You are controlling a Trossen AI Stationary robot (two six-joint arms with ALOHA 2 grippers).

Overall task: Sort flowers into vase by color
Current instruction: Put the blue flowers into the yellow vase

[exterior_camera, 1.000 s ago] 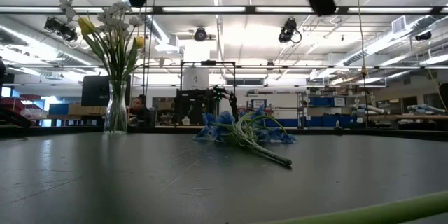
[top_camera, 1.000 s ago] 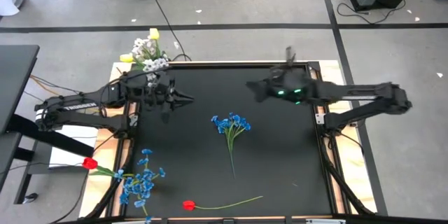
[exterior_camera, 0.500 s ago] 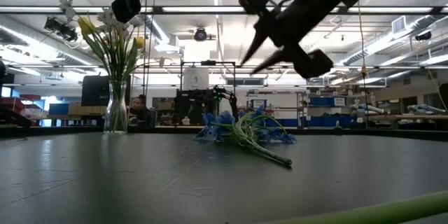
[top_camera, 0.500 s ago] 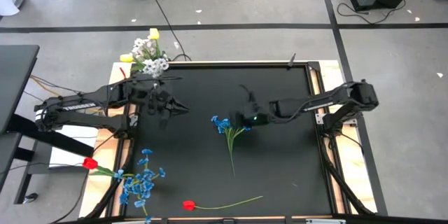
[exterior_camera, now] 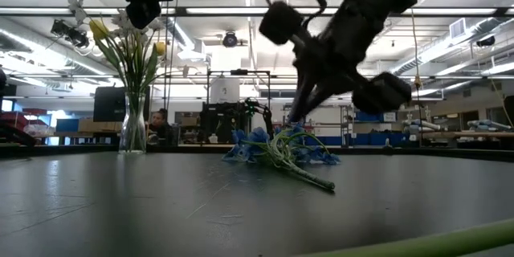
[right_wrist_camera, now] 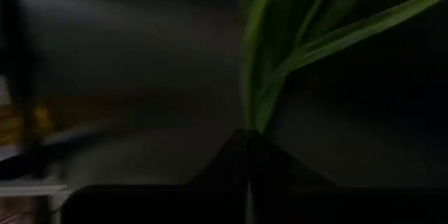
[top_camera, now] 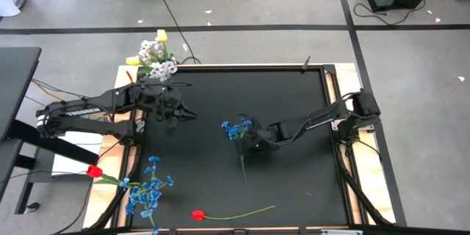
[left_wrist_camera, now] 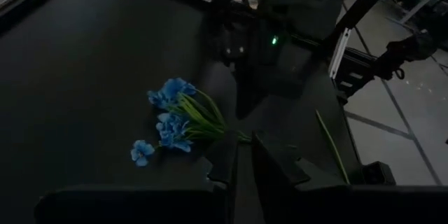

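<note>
The blue stem (top_camera: 240, 134) lies mid-tabletop (top_camera: 294, 95), blossoms toward the far left, stalk running near. My right hand (top_camera: 253, 143) is low over it just right of the blossoms, fingers closed together just above the green stalks where they bunch. My left hand (top_camera: 188, 113) hangs over the far-left part of the tabletop, fingers close together and holding nothing. A vase (exterior_camera: 133, 124) with white and yellow flowers stands at the far-left corner. A red tulip (top_camera: 197, 214) lies at the near edge.
</note>
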